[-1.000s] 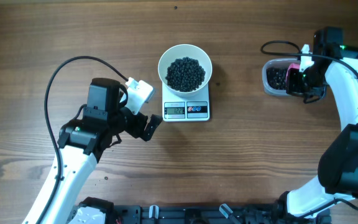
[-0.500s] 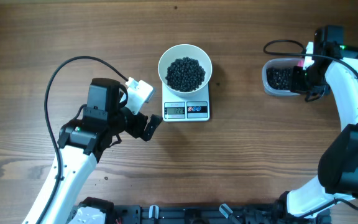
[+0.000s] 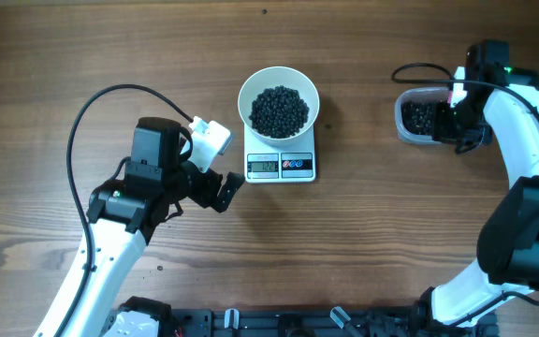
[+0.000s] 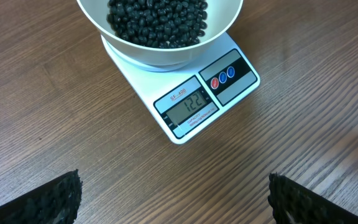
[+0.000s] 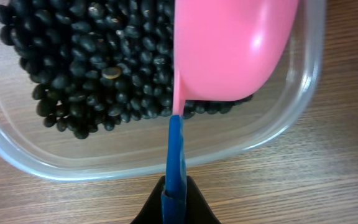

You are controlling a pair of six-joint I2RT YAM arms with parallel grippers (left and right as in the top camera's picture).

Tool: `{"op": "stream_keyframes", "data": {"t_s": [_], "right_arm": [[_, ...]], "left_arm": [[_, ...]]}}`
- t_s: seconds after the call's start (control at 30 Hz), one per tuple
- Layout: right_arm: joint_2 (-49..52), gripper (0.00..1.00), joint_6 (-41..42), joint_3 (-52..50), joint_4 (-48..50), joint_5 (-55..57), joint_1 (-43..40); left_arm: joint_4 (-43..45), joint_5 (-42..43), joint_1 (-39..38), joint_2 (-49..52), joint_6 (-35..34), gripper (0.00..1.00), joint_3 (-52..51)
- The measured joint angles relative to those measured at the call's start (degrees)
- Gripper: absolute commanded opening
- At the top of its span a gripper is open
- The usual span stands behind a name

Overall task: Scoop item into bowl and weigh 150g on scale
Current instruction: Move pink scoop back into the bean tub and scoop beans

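Note:
The white bowl (image 3: 279, 101) stands on the small white scale (image 3: 281, 166), with a heap of black beans (image 4: 157, 18) in it. The scale's display (image 4: 192, 102) reads 122. My left gripper (image 4: 174, 202) hangs open over bare wood just in front of the scale, left of it in the overhead view (image 3: 221, 191). My right gripper (image 5: 175, 202) is shut on the blue handle of a pink scoop (image 5: 229, 43). The scoop's rounded back faces the camera, and it sits in the clear tub (image 5: 278, 134) among more beans (image 5: 92, 56).
The clear tub (image 3: 412, 117) sits at the far right of the table under my right gripper (image 3: 457, 120). A black cable (image 3: 92, 112) loops over the wood behind the left arm. A black rail runs along the near table edge (image 3: 279, 323).
The right wrist has shifted slightly over the tub, right and then back left. The left arm, bowl and scale have not moved.

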State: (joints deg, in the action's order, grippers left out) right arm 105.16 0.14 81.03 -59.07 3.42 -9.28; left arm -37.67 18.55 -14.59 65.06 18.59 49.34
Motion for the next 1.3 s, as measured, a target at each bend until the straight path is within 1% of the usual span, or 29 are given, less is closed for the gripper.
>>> {"op": "stream_keyframes", "data": {"t_s": [0.63,1.03,1.3], "right_arm": [[0.8,0.04,-4.2,0.0,-4.1,-12.3,0.0],[0.8,0.04,-5.9,0.0,-5.7,-16.8,-0.2],[0.8,0.04,-7.1,0.0,-6.8,-20.3,-1.8]], "left_arm": [[0.0,0.0,0.0,0.0,0.0,1.0,0.0],[0.0,0.0,0.0,0.0,0.0,1.0,0.0],[0.0,0.0,0.0,0.0,0.0,1.0,0.0]]}}
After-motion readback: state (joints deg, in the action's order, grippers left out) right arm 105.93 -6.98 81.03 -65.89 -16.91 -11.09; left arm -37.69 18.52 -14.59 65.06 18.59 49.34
